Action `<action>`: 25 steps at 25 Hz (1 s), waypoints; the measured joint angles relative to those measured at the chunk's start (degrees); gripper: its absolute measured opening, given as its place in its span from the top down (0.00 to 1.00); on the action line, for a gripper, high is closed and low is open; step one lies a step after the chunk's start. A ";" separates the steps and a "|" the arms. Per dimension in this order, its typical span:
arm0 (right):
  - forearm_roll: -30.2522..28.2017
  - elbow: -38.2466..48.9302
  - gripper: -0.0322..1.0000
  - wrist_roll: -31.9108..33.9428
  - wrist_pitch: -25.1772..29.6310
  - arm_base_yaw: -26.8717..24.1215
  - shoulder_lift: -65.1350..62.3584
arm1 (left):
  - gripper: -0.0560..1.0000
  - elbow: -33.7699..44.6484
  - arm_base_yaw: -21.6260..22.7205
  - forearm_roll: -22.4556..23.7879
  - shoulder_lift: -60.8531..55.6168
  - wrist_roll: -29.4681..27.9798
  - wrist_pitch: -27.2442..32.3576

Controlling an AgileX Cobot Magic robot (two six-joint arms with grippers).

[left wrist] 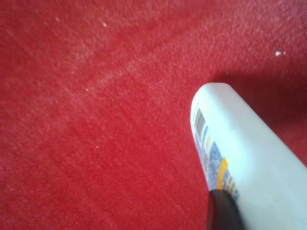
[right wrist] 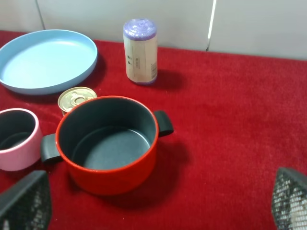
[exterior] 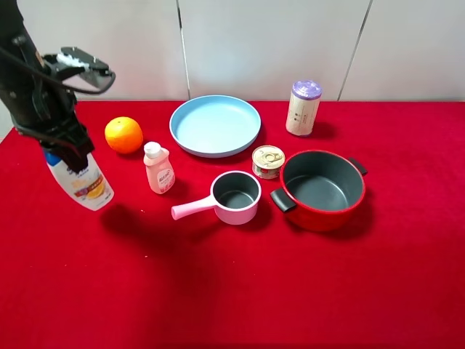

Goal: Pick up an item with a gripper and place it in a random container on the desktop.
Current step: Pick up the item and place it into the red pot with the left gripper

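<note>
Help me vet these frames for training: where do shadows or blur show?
Exterior high: even light, sharp; the lifted shampoo bottle throws a soft shadow on the red cloth. Left wrist: cloth grain crisp, a dark shadow beyond the bottle. Right wrist: red pot sharp, the right fingers, close to the lens, blurred.

Over red pot (exterior: 323,190): mouth open, nothing above it.
Left of pot: pink saucepan (exterior: 236,197) just beside, tin can (exterior: 268,161) near the rim; farther left, small pink bottle (exterior: 158,168).
Behind pot: purple-lidded cylinder (exterior: 303,107), apart.
Front and right of pot: bare red cloth (exterior: 290,291).
</note>
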 joint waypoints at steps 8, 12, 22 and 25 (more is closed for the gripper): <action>0.00 0.00 0.30 0.00 0.00 0.00 0.00 | 0.59 -7.07 0.00 -5.45 0.05 0.00 3.86; 0.00 0.00 0.30 0.00 0.00 0.00 0.00 | 0.59 -10.14 -0.38 -6.86 0.26 0.00 6.79; 0.02 0.00 0.30 0.00 0.00 0.00 0.00 | 0.59 -18.39 -7.19 -7.73 1.93 -2.83 9.37; 0.07 0.00 0.30 0.00 0.00 0.00 0.00 | 0.59 -21.56 -9.60 -7.80 4.60 -3.05 10.92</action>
